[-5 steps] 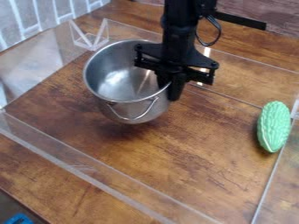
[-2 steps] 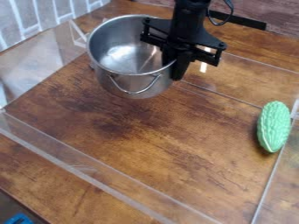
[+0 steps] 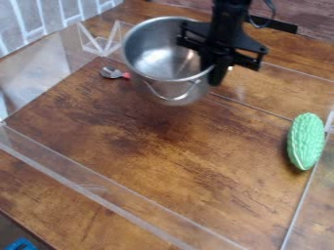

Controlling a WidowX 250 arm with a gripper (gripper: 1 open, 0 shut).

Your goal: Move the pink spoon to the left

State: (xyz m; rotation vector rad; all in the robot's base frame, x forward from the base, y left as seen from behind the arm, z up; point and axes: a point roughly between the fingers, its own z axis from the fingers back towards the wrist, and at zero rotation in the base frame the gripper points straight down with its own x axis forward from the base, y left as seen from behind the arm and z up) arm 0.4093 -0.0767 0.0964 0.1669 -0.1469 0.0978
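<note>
Steel pot [image 3: 167, 61] is held tilted in the air above the far part of the wooden bench [image 3: 183, 166], its open mouth facing the camera. Black gripper [image 3: 218, 76] hangs down against the pot's right rim, its jaws closed on it. Pink spoon [image 3: 115, 71] lies on the bench just left of the pot, only partly visible. Bumpy green vegetable [image 3: 307, 141] rests well apart at the right edge

No readable text or labels appear, though the view is blurry.
</note>
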